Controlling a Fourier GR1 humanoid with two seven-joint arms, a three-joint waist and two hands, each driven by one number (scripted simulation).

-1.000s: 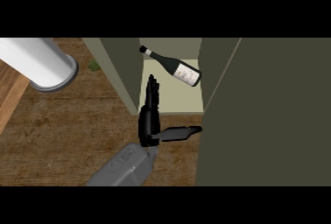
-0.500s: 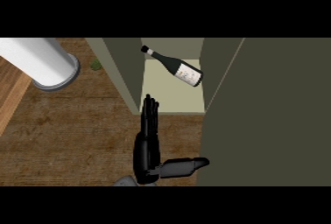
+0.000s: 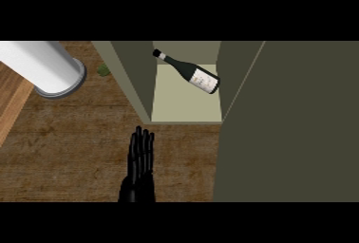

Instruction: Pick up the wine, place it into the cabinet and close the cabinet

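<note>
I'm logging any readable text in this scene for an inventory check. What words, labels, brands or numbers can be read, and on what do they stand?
No text can be read as it stands.
Wine bottle, lying inside the open cabinet: its pale label bears faint dark marks, too small and blurred to read.
White cylinder, wooden counter, black hand: no writing shows.

One hand (image 3: 139,166) shows, all black and glossy, with long slim segmented fingers (image 3: 142,142) lying side by side. Which hand it is seems unclear, since no forearm appears below it.
</note>
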